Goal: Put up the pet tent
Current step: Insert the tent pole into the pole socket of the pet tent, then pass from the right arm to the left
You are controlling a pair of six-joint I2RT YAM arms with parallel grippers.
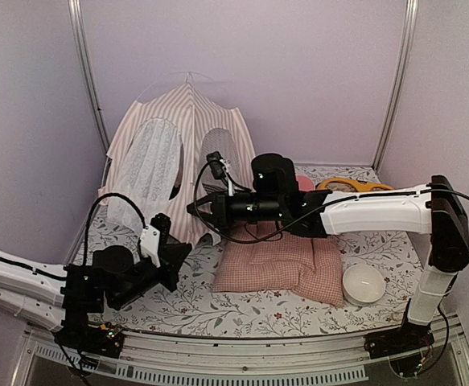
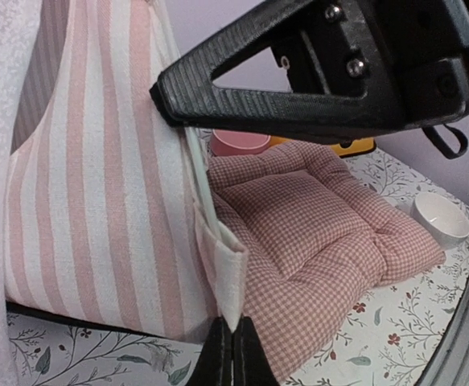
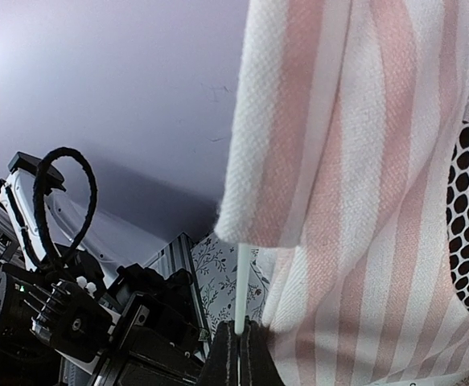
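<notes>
**Two grippers at one tent corner**

Upright at the worktop's far-left corner stands the pet tent (image 1: 178, 137). The right gripper (image 3: 238, 347) is clenched on a thin white pole (image 3: 240, 281) below the striped hem. The left gripper (image 2: 232, 355) pinches the corner pocket (image 2: 228, 269) beside the checked cushion (image 1: 282, 265). Seating the pole end looks like the step in hand. Its tip is already in that pocket; next, the left gripper needs to let go of it, gently.

Plain lilac walls (image 1: 298, 72); silver corner rails (image 1: 89, 80); white floral-print cloth (image 1: 242, 310) over table
</notes>
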